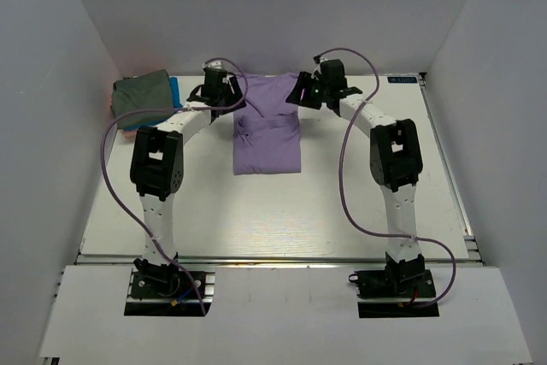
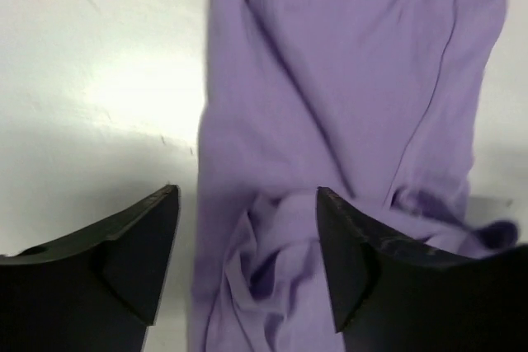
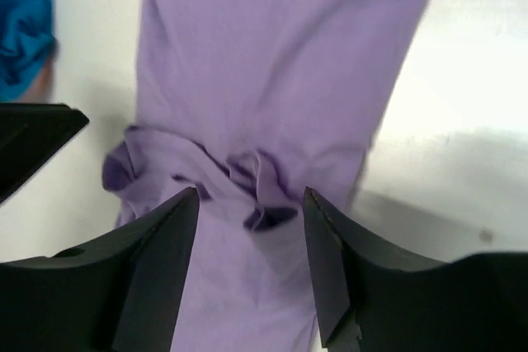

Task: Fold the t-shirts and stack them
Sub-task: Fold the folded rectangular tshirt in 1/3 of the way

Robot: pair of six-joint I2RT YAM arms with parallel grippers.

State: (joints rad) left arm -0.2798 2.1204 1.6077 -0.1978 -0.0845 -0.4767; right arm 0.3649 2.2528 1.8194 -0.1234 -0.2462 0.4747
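The lavender-purple t-shirt point(image 1: 267, 130) lies on the white table as a narrow lengthwise strip with bunched folds near its middle. My left gripper point(image 1: 232, 96) is open over the shirt's far left edge; its view shows wrinkled purple cloth point(image 2: 330, 88) between the black fingers point(image 2: 140, 245). My right gripper point(image 1: 299, 93) is open over the far right edge, with crumpled cloth point(image 3: 256, 179) between its fingers point(image 3: 157, 261). A folded pile sits at the far left: olive-grey shirt point(image 1: 141, 93) on top, bright blue shirt point(image 1: 175, 91) under it, a salmon-pink edge point(image 1: 114, 98) showing.
White walls enclose the table on the left, back and right. The blue shirt's edge shows at the top left of the right wrist view point(image 3: 23, 22). The left gripper's finger point(image 3: 33, 142) shows in the right wrist view. Bare table point(image 1: 273, 211) lies near the shirt.
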